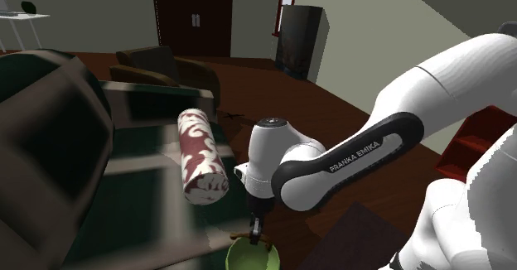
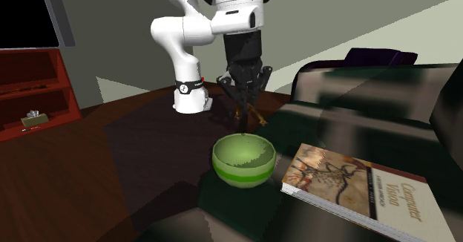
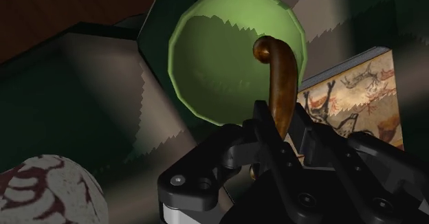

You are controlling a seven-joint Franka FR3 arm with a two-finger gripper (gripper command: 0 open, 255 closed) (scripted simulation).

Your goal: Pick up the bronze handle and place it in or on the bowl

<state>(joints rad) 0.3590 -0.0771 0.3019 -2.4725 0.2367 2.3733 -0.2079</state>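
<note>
Wrist view: pincer (image 3: 282, 124) clamped on bronze handle (image 3: 282, 78) over green bowl (image 3: 206, 61).

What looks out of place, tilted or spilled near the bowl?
Nothing stands out. The green bowl sits upright, the book lies flat beside it, and the gripper clasps the bronze handle above the bowl.

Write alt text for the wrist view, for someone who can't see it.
The black gripper, jaws shut on a curved bronze-brown handle, holds it with a green bowl just beyond its tip. A book with a cave-painting cover lies beside the bowl; a maroon-patterned white roll sits nearer the gripper.
</note>
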